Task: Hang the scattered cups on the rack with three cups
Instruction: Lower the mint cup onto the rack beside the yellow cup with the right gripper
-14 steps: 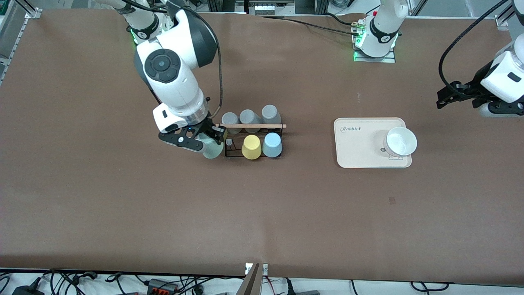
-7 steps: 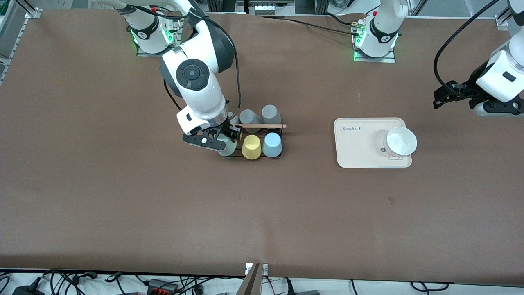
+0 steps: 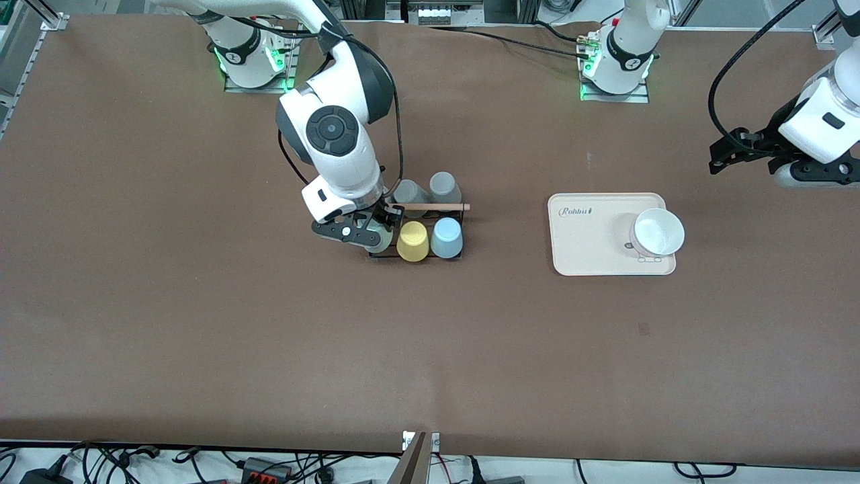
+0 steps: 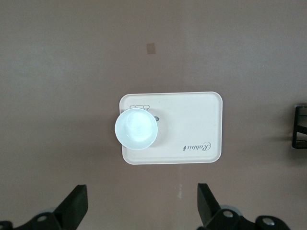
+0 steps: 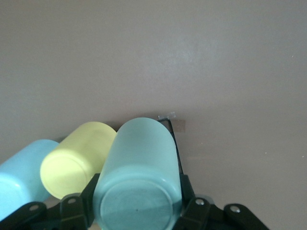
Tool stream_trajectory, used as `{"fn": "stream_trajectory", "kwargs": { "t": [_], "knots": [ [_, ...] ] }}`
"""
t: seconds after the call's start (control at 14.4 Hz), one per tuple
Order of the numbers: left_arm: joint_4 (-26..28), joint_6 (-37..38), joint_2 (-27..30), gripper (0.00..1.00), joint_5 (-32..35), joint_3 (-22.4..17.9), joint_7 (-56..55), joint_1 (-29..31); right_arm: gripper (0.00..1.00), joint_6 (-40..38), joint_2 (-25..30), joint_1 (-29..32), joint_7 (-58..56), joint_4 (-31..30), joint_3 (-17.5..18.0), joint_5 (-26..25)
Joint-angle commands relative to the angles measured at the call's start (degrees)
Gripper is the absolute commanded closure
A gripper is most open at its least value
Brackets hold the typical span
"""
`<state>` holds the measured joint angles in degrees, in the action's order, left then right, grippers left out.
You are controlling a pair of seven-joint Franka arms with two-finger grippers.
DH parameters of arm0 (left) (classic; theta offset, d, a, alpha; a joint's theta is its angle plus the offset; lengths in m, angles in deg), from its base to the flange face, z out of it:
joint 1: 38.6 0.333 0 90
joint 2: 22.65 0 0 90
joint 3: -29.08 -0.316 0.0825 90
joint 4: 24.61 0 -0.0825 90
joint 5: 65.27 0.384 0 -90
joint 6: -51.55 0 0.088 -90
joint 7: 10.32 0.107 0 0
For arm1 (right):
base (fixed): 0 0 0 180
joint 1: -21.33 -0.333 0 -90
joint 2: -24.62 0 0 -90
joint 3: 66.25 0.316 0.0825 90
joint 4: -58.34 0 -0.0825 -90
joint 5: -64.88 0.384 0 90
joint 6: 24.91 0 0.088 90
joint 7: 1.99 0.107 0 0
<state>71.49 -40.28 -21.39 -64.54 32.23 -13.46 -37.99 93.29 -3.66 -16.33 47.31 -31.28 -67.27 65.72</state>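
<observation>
My right gripper (image 3: 371,232) is shut on the pale mint-green cup (image 3: 380,240), held mouth down at the black wire rack's (image 3: 449,257) end toward the right arm. In the right wrist view the mint cup (image 5: 141,158) fills the jaws of the right gripper (image 5: 139,203), beside the yellow cup (image 5: 79,158) and the light blue cup (image 5: 19,175). Whether it sits on a peg is hidden. The light blue cup (image 3: 447,237) hangs on the rack next to the yellow cup (image 3: 412,240). My left gripper (image 3: 722,156) waits open in the air at the left arm's end of the table.
Three grey cups (image 3: 443,183) stand on the rack's farther row under the wooden rod (image 3: 433,206). A cream tray (image 3: 584,242) with a white bowl (image 3: 657,232) lies toward the left arm's end; the left wrist view shows the tray (image 4: 192,120) and bowl (image 4: 136,128).
My right gripper has carried the mint-green cup sideways from beside the rack to over its end, next to the yellow cup. The left arm has shifted slightly.
</observation>
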Motion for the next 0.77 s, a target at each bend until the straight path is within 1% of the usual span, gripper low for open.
{"fn": "stream_trajectory", "kwargs": {
  "t": [0.0,0.49,0.7],
  "knots": [
    [-0.9,0.9,-0.7,0.00,-1.4,-0.2,-0.5,-0.4,0.79,-0.2,-0.3,-0.7,1.1,-0.5,-0.4,-0.9],
    [-1.7,1.2,-0.8,0.00,-1.3,-0.2,-0.4,-1.0,0.78,0.7,-2.7,-0.8,0.9,-0.6,-0.4,-1.0],
    [-1.7,1.2,-0.8,0.00,-1.4,-0.2,-0.5,-1.0,0.73,1.1,-3.4,-0.8,0.9,-0.6,-0.4,-1.0]
  ]
}}
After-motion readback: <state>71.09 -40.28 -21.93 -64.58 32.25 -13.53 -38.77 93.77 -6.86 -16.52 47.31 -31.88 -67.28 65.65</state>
